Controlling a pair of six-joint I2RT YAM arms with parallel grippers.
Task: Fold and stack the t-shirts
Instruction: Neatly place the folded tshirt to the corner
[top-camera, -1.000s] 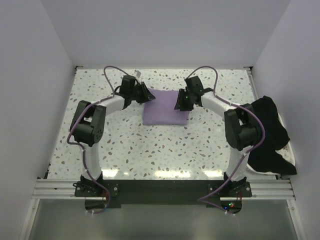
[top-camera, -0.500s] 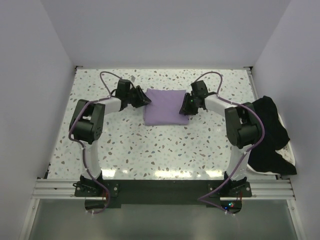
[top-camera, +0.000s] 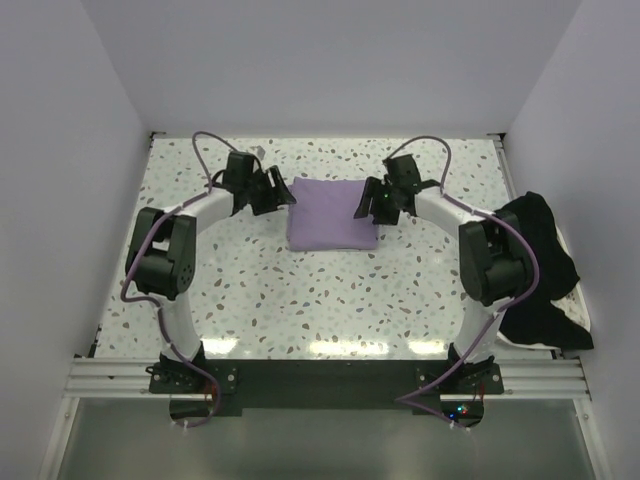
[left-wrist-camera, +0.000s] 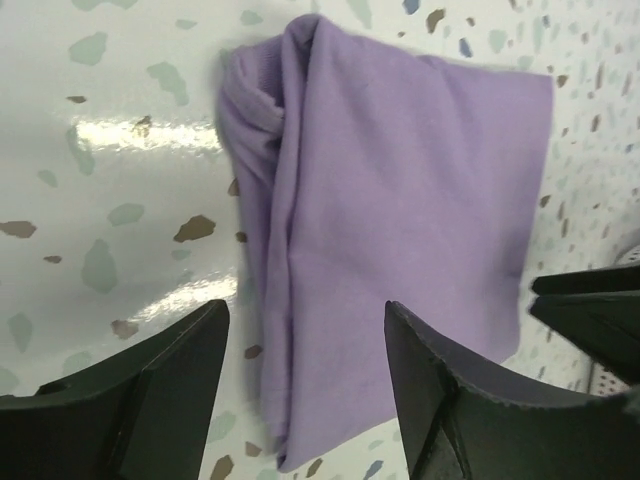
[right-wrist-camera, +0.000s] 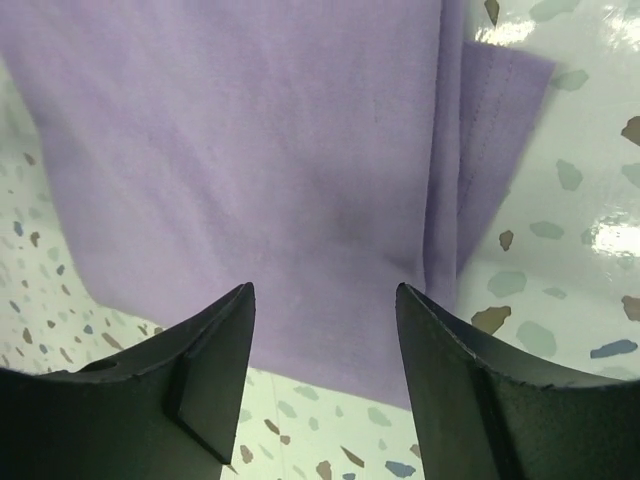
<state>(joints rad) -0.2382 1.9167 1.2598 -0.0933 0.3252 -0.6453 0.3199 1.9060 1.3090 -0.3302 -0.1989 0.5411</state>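
The lavender t-shirt (top-camera: 331, 212) lies folded into a rectangle at the middle back of the speckled table (top-camera: 300, 300). It fills much of both wrist views (left-wrist-camera: 400, 200) (right-wrist-camera: 250, 150). My left gripper (top-camera: 287, 196) hovers at its left edge, open, nothing between the fingers (left-wrist-camera: 305, 310). At the shirt's right edge my right gripper (top-camera: 366, 206) is open too, with its jaws apart above the fabric (right-wrist-camera: 325, 290). The black t-shirt (top-camera: 538, 270) lies crumpled at the table's right edge, beside the right arm.
White enclosure walls (top-camera: 60, 200) ring the table on the left, back and right. The arm bases stand on a metal rail (top-camera: 320, 378) at the near edge. The black shirt drapes partly over a white sheet (top-camera: 560, 335) at the right.
Both grippers have opened and let go of the lavender shirt, which now lies flat. The two wrists have drawn a little outward.
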